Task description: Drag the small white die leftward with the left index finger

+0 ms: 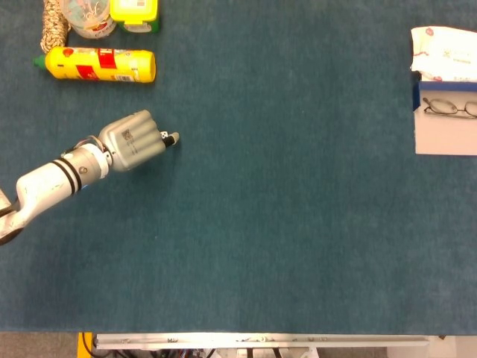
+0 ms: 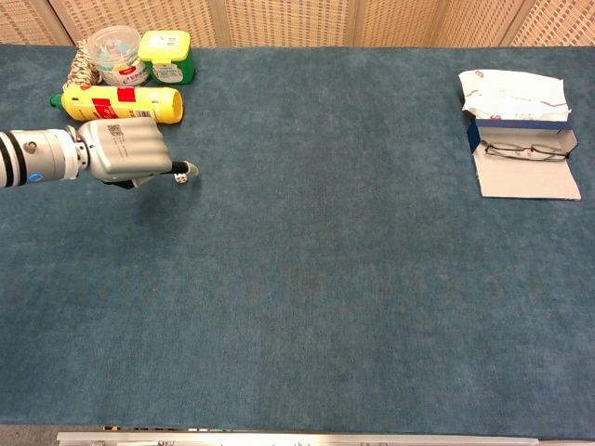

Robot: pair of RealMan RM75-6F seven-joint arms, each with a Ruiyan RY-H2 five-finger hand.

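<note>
die [image 2: 182, 175] sits on the blue table cloth [image 2: 316, 279] at the far left of the table, just below the yellow bottle and right at the tip of the left hand's outstretched finger; in the head view only a white speck [image 1: 165, 135] of it shows beside that fingertip.

going from the left edge: the left arm comes in low, and the left hand [image 2: 123, 150] lies knuckles-up with most fingers curled under into a fist, holding nothing. one pale-tipped finger [image 2: 186, 168] pokes out to the right, and its tip looks to rest on or just over the die. whether it is pressing down i cannot tell from either view. above the hand are the yellow bottle [image 2: 121, 100] lying on its side, a clear tub [image 2: 114, 54] of small coloured bits, a coil of rope [image 2: 82, 63] and a green and yellow box [image 2: 167, 56]. the broad middle of the cloth comes next, then at the far right a white packet [image 2: 513, 93] and an open glasses case [image 2: 522, 158] with spectacles in it. the right hand is not in either view.

as for progress, the die already lies well to the left side of the table, so the finger seems placed for a drag, but how much of the pull is done cannot be judged from this alone. what is left, i would say, is to keep contact and draw the die further left, clear of the bottle.
</note>
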